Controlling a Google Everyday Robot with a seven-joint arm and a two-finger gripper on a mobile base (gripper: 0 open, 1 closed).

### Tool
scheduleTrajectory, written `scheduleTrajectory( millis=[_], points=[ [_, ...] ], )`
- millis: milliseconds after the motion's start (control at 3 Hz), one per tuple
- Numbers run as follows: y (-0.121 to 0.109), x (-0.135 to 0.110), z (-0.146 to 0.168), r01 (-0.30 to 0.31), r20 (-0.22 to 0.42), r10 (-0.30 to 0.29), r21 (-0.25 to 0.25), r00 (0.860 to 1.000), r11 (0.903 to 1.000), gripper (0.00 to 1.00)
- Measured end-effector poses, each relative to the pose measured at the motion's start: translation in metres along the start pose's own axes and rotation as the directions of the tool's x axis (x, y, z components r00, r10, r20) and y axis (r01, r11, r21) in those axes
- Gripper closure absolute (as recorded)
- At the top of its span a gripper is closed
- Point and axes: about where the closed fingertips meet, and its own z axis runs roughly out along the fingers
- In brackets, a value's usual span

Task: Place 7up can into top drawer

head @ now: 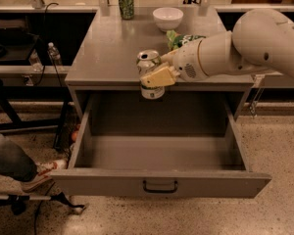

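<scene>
The white arm's yellowish two-finger gripper [156, 76] is clasping the small whitish-silver 7up can [149, 60] around its middle. It is holding the can upright in the air at the cabinet's front edge, above the rear of the wide, open grey metal top drawer [210, 184].

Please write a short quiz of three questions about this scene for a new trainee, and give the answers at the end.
1. True or false: the gripper is shut on the 7up can.
2. Relative to the top drawer, the 7up can is: A) lying inside it; B) held in the air at the cabinet's front edge, above the open drawer; C) on the floor in front of it.
3. Short answer: what colour is the other can, at the back of the cabinet top?
Key: 1 true; 2 B; 3 green.
</scene>
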Motion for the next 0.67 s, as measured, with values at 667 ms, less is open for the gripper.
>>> scheduleTrajectory(
  millis=[667],
  points=[
    [0.0028, 0.0083, 0.0016, -0.024, -0.024, 0.024, 0.003, 0.999, 0.9997, 1.00]
  ],
)
